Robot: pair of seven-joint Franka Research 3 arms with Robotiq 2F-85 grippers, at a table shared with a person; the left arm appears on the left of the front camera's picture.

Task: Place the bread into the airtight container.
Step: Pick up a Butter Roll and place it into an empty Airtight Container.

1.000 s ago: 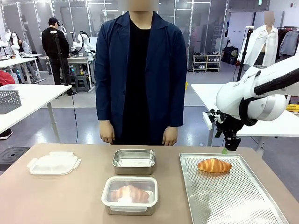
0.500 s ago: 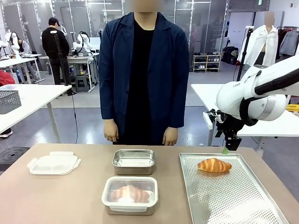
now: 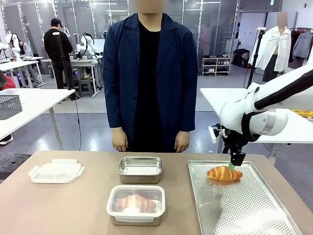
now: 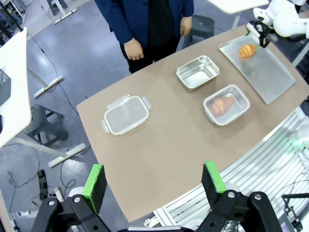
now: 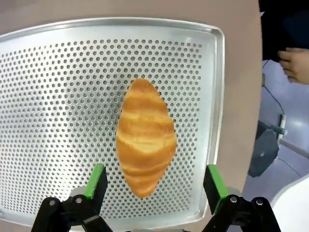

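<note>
- Two pincers show, both with fingers apart. The right pincer (image 3: 234, 164) hangs at the 12 o'clock end of the perforated tray (image 3: 244, 210), just above the bread (image 3: 224, 173).
- In the right wrist view, this pincer's green pads (image 5: 96, 181) stand either side of the bread's near tip. Whether they touch it I cannot tell.
- The bread, a golden croissant, lies flat on the tray, near its far rim. The tray sits at the 3 o'clock side of the counter (image 3: 73, 205).
- The open steel container (image 3: 140, 169) stands mid-counter, at 9 o'clock from the bread. It has no lid on, and a strip of bare counter lies between it and the tray.
- At 6 o'clock from it, just beside it, sits a lidded container (image 3: 136, 204) with a second croissant (image 3: 137, 202) visible through the clear lid.
- A loose lid (image 3: 56, 171) lies flat at the 9 o'clock side of the counter, well apart from both containers.
- A person (image 3: 146, 78) in a dark blue coat stands at 12 o'clock, close against the far edge of the counter. Both hands (image 3: 120, 143) hang down just behind the open steel container.
- The left pincer (image 4: 153, 180) is high above the 6 o'clock edge of the counter. It is spread wide with only air between its pads, and it looks down on the whole layout.
</note>
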